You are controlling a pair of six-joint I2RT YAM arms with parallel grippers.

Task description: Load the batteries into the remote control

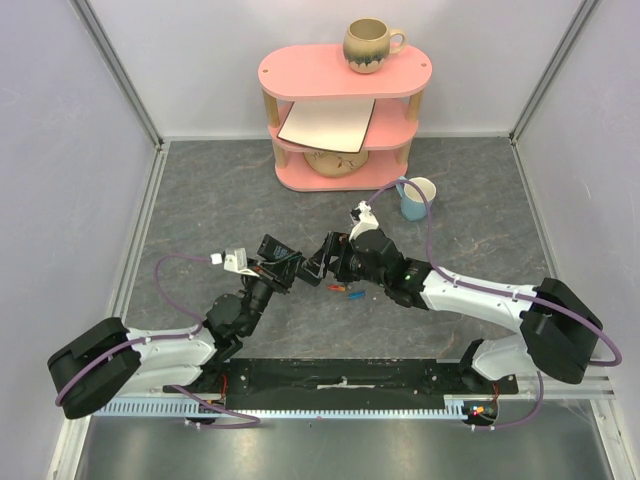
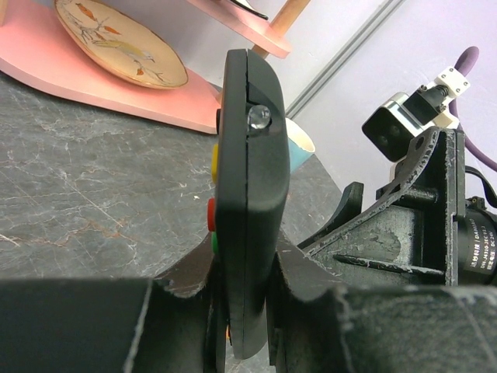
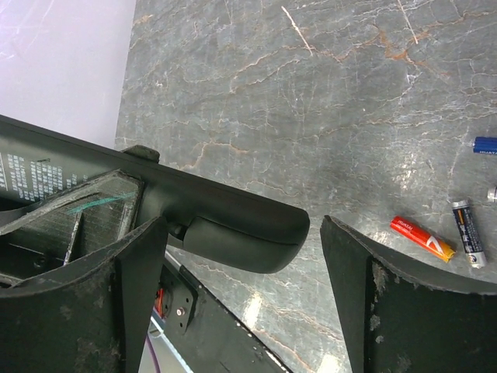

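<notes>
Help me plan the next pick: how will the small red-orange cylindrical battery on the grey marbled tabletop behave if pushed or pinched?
The red-orange cylindrical battery lies on its side on the grey marbled tabletop, so a sideways push would probably roll it. It looks rigid; a firm pinch should not deform it. Its glossy round wrapper may slip when squeezed.

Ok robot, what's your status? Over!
Left gripper shut on remote control. Right gripper open at its end. Batteries loose on table. Nothing blocking.
</notes>
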